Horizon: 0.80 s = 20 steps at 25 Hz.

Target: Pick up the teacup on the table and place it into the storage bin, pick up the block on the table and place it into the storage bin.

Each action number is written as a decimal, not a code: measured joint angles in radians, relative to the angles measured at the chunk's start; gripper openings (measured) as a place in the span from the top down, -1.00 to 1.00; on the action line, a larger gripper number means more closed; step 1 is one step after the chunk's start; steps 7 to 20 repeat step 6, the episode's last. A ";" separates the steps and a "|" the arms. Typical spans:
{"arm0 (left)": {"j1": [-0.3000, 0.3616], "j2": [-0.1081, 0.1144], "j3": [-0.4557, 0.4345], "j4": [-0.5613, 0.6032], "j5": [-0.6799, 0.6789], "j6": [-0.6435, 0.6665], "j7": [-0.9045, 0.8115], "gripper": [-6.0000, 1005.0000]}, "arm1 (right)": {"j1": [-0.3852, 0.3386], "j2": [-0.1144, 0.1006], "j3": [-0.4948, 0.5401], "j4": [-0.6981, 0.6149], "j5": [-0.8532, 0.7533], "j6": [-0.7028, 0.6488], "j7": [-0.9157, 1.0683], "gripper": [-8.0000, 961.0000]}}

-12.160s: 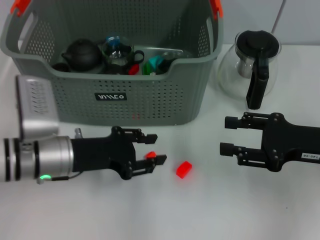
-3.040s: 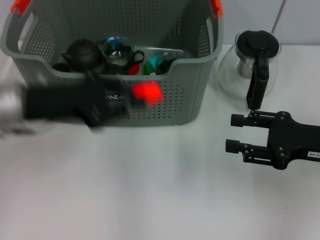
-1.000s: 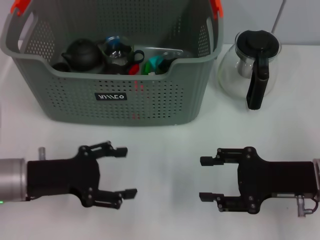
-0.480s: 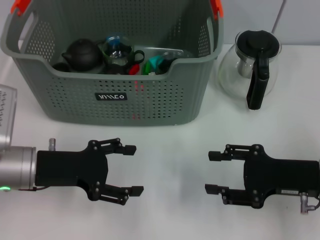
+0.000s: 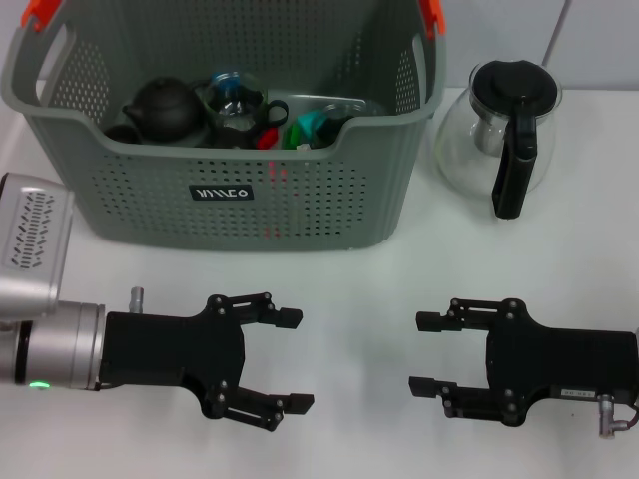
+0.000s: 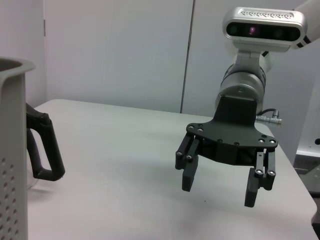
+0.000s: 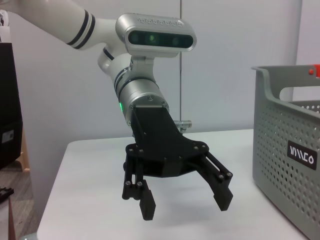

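While both grippers hover released over the near table, left gripper [image 5: 290,360] and right gripper [image 5: 424,353], no teacup or block lies outside; the storage bin [image 5: 329,200] stands far-left, nearer the left one.

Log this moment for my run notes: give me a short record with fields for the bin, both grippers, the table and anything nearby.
bin: grey storage bin at the back, holding a black teapot, a glass cup and other small items
left gripper: open, empty, low over the table in front of the bin
right gripper: open, empty, facing the left one
table: no teacup or block visible on it
nearby: glass teapot beside the bin, on the robot's right
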<state>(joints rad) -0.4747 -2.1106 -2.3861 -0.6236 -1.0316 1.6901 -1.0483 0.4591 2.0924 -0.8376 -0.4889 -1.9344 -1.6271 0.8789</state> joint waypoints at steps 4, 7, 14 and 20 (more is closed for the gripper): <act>0.002 0.000 -0.004 0.000 0.000 0.001 -0.001 -0.87 | 0.000 0.000 0.000 0.000 0.000 -0.001 0.000 -0.43; 0.003 0.000 -0.007 0.000 0.001 0.002 -0.002 -0.87 | 0.000 0.000 0.000 0.000 0.000 0.000 0.000 -0.43; 0.003 0.000 -0.007 0.000 0.001 0.002 -0.002 -0.87 | 0.000 0.000 0.000 0.000 0.000 0.000 0.000 -0.43; 0.003 0.000 -0.007 0.000 0.001 0.002 -0.002 -0.87 | 0.000 0.000 0.000 0.000 0.000 0.000 0.000 -0.43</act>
